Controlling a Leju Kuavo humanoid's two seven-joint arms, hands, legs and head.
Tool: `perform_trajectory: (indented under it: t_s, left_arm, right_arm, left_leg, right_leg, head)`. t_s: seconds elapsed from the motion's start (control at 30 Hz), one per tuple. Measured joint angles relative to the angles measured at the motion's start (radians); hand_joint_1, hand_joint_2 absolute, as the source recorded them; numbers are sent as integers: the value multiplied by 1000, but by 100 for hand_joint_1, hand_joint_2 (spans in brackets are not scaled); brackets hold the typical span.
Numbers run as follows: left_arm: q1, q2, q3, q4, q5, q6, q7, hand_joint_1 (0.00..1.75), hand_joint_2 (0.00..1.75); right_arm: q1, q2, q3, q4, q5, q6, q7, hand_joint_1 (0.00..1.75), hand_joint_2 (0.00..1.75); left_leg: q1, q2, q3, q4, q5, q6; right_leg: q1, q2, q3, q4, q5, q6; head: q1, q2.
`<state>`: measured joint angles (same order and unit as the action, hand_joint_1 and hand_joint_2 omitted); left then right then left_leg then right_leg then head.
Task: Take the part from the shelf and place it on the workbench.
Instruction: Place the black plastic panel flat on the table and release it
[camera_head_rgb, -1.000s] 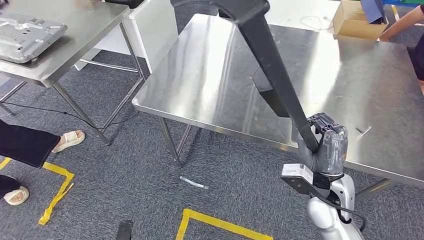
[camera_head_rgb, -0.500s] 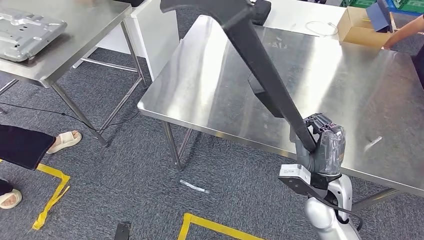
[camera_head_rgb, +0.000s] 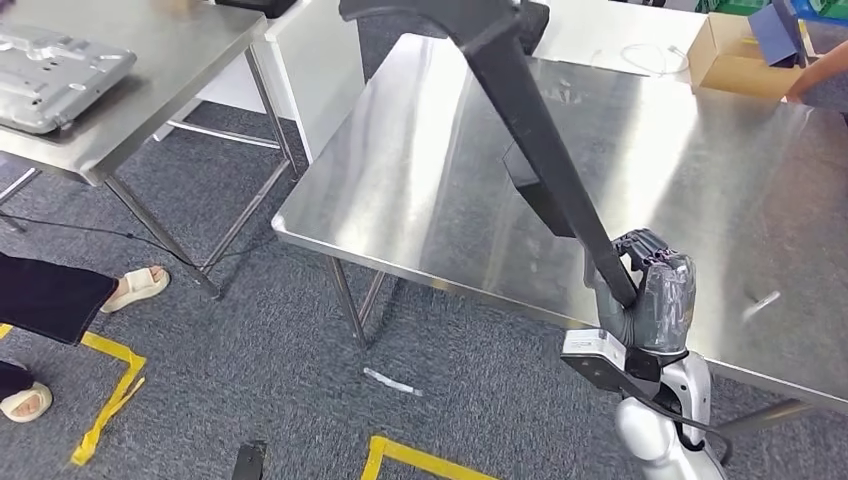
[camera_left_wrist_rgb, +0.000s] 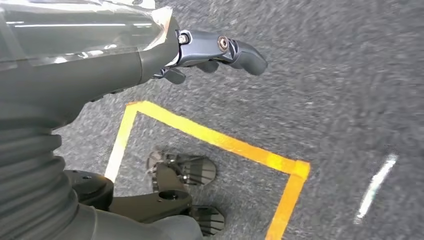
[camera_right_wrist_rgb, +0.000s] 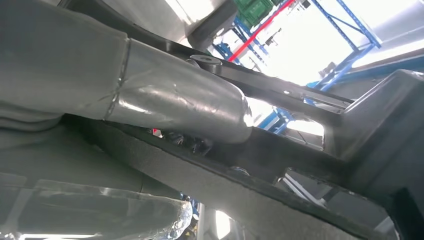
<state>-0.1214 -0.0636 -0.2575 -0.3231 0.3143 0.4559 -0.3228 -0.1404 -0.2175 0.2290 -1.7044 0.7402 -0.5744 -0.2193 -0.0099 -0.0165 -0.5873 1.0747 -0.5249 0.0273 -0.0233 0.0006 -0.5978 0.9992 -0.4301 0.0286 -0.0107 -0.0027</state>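
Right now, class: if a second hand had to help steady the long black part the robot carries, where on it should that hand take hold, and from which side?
Probably the bare stretch of the long black part, above the right hand already gripping its lower end. That section is a narrow straight bar slanting up over the workbench, so fingers could wrap it from the robot's right, away from the block on its far side.

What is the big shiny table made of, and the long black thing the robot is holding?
The table looks like bare metal, probably stainless steel: it is silver, with bright streaks of light and blurry reflections across its top. The long black part in the right hand looks like matte plastic or some moulded material: dull, with no shine. The right wrist view shows a grainy, felt-like edge, so I can't be sure.
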Motion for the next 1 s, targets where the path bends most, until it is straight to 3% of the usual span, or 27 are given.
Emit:
perform_trajectory:
  t_s: [0.1,0.17,0.2,0.27,0.33,0.47,0.53,0.67,0.73,0.8,0.87,0.93,1.0]
  left_arm:
    - [3,0,0,0,1,0,0,0,175]
    - [6,0,0,0,1,0,0,0,175]
    - [6,1,0,0,1,0,0,0,175]
    - [6,1,0,0,1,0,-1,0,175]
    - [5,2,0,0,1,-1,-1,0,175]
    - [4,2,0,0,-1,-3,-1,0,175]
    - [2,2,-1,0,-4,-3,-1,0,175]
    - [0,2,-3,0,-8,-4,0,0,175]
    - [0,2,-4,0,-8,-5,1,0,175]
    - [0,2,-4,0,-8,-5,3,0,175]
    - [0,2,-5,0,-8,-5,3,0,175]
    - [-1,2,-5,0,-8,-6,4,0,175]
    - [-1,2,-5,0,-8,-6,5,0,175]
  right_arm:
    - [-6,0,1,0,2,4,1,175,0]
    - [-8,0,2,1,3,6,1,175,0]
    - [-8,0,2,1,3,7,1,175,0]
    - [-10,0,3,2,3,8,2,175,0]
    - [-14,0,3,2,3,9,2,175,0]
    - [-20,-3,1,3,3,9,2,175,0]
    - [-21,-6,0,3,3,8,2,175,0]
    - [-20,-11,-1,5,1,8,3,175,0]
    - [-18,-12,-1,8,1,8,3,175,0]
    - [-17,-13,-2,9,1,8,3,175,0]
    - [-18,-15,-2,10,1,7,3,175,0]
    - [-19,-16,-1,10,1,7,4,175,0]
    - [-20,-16,-1,11,1,7,6,175,0]
  left_leg:
    - [12,3,-109,191,-69,-15]
    - [18,5,-156,240,-59,-20]
    - [20,7,-149,205,-26,-21]
    - [25,12,-97,69,59,-23]
    - [24,13,-49,-33,97,-20]
    - [14,8,-34,-50,88,4]
    - [14,7,-25,-57,86,21]
    - [11,7,-14,-60,76,40]
    - [8,6,-8,-60,70,42]
    - [7,3,2,-59,63,41]
    - [6,0,14,-59,53,36]
    - [2,-2,21,-58,43,27]
    - [-1,-3,23,-60,36,19]
  right_leg:
    - [-1,-2,16,0,-13,-14]
    - [-1,-1,24,0,-21,-14]
    - [-3,0,30,0,-26,-11]
    - [-5,1,46,0,-38,-2]
    - [-1,2,55,1,-49,10]
    - [0,1,56,-3,-57,30]
    - [0,0,36,39,-78,33]
    - [3,0,-91,261,-149,23]
    - [4,0,-135,312,-148,30]
    - [4,0,-120,248,-103,41]
    - [4,0,-66,114,-38,49]
    - [9,0,-23,23,-2,42]
    - [14,1,-13,8,-1,28]
  head:
    - [-2,0]
    - [-2,0]
    - [-2,0]
    - [-3,0]
    - [-3,0]
    - [-3,0]
    - [-2,0]
    - [2,0]
    - [1,0]
    - [2,0]
    - [4,0]
    - [4,0]
    - [3,0]
